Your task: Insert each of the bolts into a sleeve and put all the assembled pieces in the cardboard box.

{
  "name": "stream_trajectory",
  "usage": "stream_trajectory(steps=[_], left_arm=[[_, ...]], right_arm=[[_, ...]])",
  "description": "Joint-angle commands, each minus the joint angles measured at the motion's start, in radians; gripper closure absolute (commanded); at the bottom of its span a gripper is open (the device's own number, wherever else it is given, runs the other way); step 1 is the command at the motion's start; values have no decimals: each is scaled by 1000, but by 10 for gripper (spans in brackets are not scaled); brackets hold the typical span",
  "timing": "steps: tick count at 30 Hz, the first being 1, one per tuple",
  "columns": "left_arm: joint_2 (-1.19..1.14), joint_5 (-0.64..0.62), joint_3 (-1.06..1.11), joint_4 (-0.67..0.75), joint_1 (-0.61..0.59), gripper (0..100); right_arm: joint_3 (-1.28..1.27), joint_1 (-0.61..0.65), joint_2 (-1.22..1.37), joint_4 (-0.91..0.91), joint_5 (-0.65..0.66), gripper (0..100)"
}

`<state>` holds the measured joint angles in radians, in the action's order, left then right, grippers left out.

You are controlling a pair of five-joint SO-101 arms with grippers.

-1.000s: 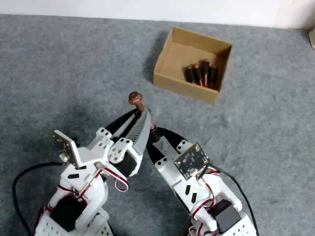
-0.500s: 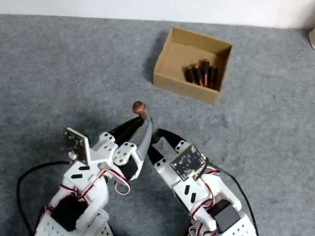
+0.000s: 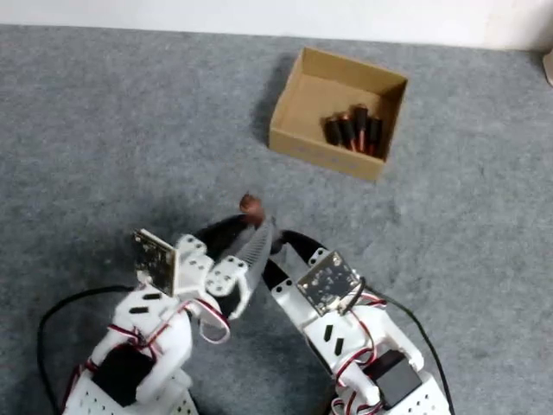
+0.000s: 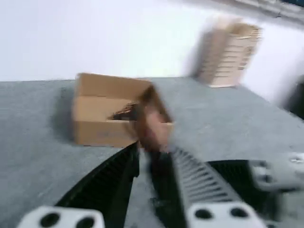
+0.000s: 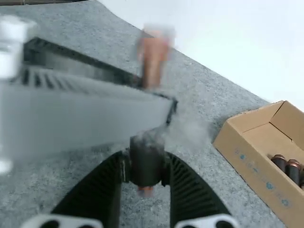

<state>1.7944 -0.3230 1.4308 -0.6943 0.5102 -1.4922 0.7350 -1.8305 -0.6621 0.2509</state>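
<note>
A copper bolt stands in my left gripper, which is opening around its shank just below the head. In the left wrist view the bolt is blurred between the dark and the ribbed finger. My right gripper sits close beside it, shut on a black sleeve. The bolt rises above the sleeve, and a copper tip pokes out of the sleeve's far end. The cardboard box lies farther back on the right and holds several assembled pieces.
Grey carpet covers the table, with open room all around the box. A black cable curls by the left arm's base. Behind the box, a pale stacked object stands against the wall.
My left gripper has moved down, carrying the bolt head closer to the sleeve. The right gripper has barely shifted.
</note>
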Motion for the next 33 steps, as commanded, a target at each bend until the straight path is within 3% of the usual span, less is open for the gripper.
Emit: stream_trajectory(steps=[1, 8, 16, 20, 24, 27, 33], left_arm=[[-10, 18, -74, -126, 13, 801], [-4, 34, -160, -143, 16, 800], [-4, -172, -216, -49, 7, 801], [-13, -180, -140, -46, -97, 834], [-13, 21, -18, -41, -266, 988], [-13, 288, 27, -40, -384, 962], [-15, 379, 110, 15, -344, 992]], right_arm=[[13, -8, -10, 10, 11, 994], [12, -8, -10, 10, 11, 994], [12, -8, -10, 10, 11, 994], [12, -10, -10, 10, 11, 994], [10, -24, -7, 10, 15, 994], [16, -56, -4, 13, 17, 994], [18, -199, 2, 53, 61, 994]])
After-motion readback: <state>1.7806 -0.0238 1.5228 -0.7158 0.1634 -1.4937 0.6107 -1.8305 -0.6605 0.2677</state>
